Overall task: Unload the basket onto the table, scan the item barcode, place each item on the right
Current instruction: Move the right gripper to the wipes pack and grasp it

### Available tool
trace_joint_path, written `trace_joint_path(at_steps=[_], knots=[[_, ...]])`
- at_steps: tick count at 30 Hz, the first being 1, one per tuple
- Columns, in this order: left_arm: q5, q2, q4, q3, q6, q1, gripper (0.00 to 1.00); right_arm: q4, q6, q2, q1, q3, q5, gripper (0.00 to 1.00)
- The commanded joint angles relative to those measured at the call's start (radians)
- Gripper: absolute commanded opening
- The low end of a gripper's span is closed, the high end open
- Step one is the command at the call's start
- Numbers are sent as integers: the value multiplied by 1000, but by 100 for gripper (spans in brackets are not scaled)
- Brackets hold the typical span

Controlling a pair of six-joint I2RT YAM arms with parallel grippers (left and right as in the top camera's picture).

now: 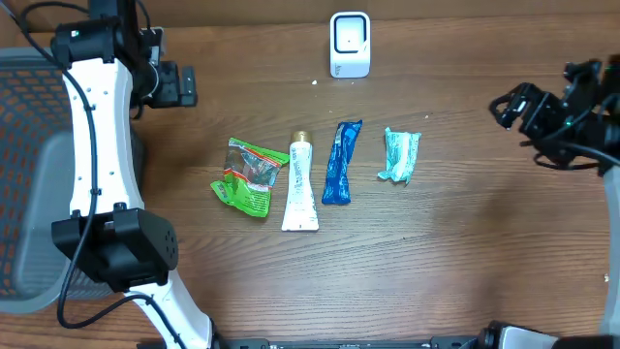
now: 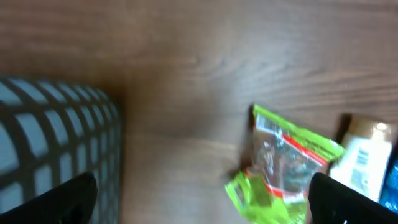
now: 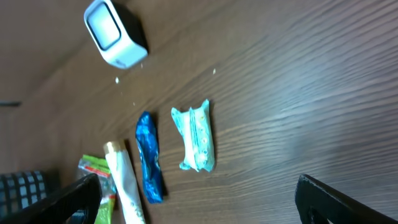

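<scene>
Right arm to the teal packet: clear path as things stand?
Probably yes: the teal packet lies nearest the right claw, nothing lies between them, and the claw is open and empty.

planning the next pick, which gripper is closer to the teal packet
Right. The right gripper is right of the teal packet; the left gripper is beyond the green packet.

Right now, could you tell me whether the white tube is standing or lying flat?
Lying flat: the white tube lies lengthwise on the table, between the green packet and blue packet.
</scene>
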Motion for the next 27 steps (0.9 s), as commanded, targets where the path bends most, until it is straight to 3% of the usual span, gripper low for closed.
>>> trace_joint_path(at_steps=[1,16,20,27], knots=[[-13,-35,50,17,78,2,100,6,-3,34,32,21,-6,100],[-3,-35,78,17,106,0,100,77,-3,175,171,20,22,98],[-3,-35,78,17,106,0,100,93,-3,248,222,19,33,92],[-3,-35,78,17,106,0,100,71,-9,389,247,19,31,75]])
